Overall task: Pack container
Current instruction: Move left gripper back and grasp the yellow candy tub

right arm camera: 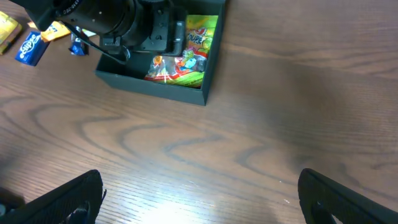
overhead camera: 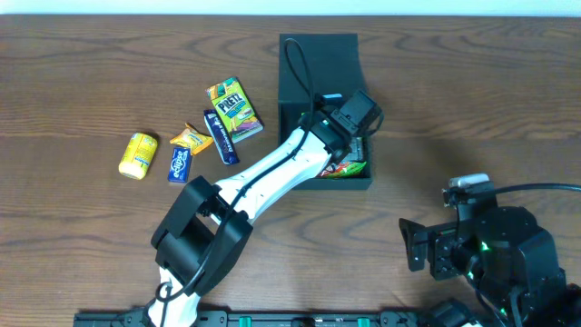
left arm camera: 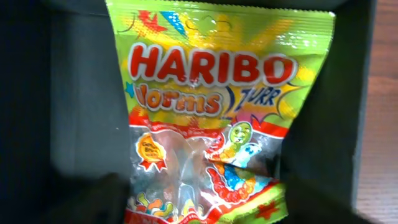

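Left gripper (overhead camera: pixel 349 136) hangs over the dark matte square cardboard box (overhead camera: pixel 318 59) with a green plastic Haribo bag (left arm camera: pixel 211 112) inside. Can't tell its jaw gap. Right gripper (right arm camera: pixel 199 202) gapes wide, empty.

Container (overhead camera: pixel 320 56): dark matte square box, lid flap open at far side, gummy packet (left arm camera: pixel 211 124) inside.

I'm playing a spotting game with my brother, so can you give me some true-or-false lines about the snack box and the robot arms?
1. The Haribo bag lies inside the container. True.
2. The container is closed. False: its flap lid stands open.
3. The right end effector is holding a snack. False: it is open and empty, above the table.
4. A yellow packet lies on the table outside the container. True.
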Robot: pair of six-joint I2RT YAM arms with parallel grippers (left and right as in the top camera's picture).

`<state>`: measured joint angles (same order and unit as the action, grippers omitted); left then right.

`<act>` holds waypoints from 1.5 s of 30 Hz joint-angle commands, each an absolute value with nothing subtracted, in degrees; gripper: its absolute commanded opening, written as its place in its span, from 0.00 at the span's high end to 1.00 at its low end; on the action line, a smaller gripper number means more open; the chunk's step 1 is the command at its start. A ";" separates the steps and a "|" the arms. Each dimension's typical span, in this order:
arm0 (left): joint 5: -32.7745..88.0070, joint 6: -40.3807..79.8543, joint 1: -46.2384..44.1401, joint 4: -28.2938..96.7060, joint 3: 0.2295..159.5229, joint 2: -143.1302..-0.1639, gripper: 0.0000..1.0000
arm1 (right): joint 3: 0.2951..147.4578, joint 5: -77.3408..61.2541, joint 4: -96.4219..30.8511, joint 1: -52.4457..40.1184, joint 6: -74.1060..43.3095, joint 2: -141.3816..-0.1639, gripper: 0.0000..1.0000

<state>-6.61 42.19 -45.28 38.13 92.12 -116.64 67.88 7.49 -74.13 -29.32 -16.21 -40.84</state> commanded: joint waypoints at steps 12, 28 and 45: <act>-20.21 30.63 -42.37 39.07 95.46 -109.34 0.05 | 68.29 7.90 -74.17 -28.80 -15.62 -40.73 0.01; -19.99 4.05 -17.39 57.23 95.42 -95.02 0.05 | 68.29 7.90 -74.17 -28.80 -15.62 -40.73 0.01; 0.08 -24.51 8.29 64.29 94.98 -98.76 0.05 | 68.29 7.90 -74.19 -28.77 -15.59 -40.73 0.01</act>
